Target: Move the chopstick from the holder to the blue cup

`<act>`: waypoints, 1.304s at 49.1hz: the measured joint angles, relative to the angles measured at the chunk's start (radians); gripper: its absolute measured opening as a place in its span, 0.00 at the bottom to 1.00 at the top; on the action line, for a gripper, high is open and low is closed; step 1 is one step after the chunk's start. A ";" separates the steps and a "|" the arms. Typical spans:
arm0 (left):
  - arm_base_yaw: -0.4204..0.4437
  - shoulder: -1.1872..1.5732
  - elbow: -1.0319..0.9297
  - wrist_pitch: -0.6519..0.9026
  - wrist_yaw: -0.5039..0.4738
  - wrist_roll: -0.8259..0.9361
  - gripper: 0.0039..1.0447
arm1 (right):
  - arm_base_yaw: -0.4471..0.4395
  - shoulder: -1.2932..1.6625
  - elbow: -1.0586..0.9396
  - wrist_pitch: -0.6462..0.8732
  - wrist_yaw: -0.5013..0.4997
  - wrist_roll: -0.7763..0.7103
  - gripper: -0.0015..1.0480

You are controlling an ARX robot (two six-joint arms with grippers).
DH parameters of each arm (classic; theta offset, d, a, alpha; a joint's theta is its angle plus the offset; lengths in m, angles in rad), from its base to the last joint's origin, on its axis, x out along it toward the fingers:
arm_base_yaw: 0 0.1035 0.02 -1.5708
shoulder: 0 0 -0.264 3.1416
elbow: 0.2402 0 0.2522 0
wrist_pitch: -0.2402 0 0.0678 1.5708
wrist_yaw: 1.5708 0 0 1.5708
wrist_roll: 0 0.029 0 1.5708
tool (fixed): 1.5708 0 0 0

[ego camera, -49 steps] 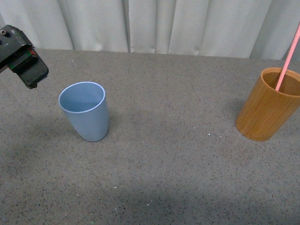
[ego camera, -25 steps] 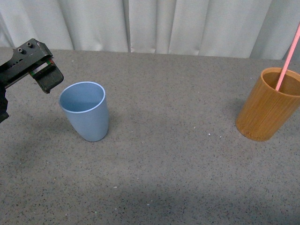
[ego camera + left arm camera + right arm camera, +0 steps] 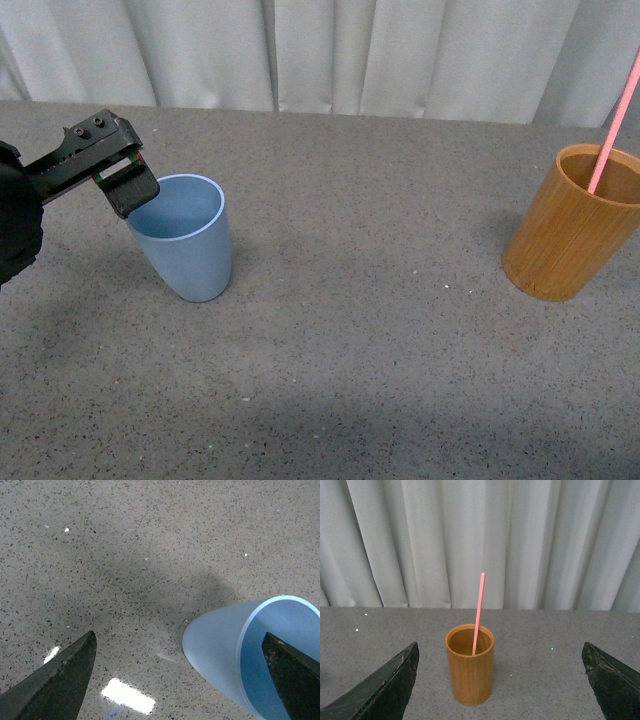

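Note:
The blue cup (image 3: 182,245) stands at the left on the grey table. My left gripper (image 3: 128,188) is open at the cup's left rim. In the left wrist view the left gripper (image 3: 177,636) straddles the wall of the blue cup (image 3: 215,645), one finger over the cup's inside, the other outside. The cup looks empty. The orange-brown holder (image 3: 568,228) stands at the far right with the pink chopstick (image 3: 615,120) leaning in it. My right gripper (image 3: 500,646) is open, some way back from the holder (image 3: 470,672) and the chopstick (image 3: 478,611); it is out of the front view.
A white curtain (image 3: 330,50) hangs along the table's far edge. The speckled grey tabletop (image 3: 380,330) runs between the cup and the holder. The holder sits near the right edge of the front view.
My left gripper has moved right and down toward the blue cup, from well left of it to its rim. The cup, holder and chopstick have not moved.

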 joint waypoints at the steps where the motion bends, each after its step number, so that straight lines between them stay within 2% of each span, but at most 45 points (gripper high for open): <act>1: 0.000 0.003 0.000 0.000 0.000 0.000 0.94 | 0.000 0.000 0.000 0.000 0.000 0.000 0.91; 57: -0.013 0.063 0.018 -0.006 -0.008 0.004 0.94 | 0.000 0.000 0.000 0.000 0.000 0.000 0.91; 64: -0.013 0.068 0.019 -0.005 -0.009 0.006 0.74 | 0.000 0.000 0.000 0.000 0.000 0.000 0.91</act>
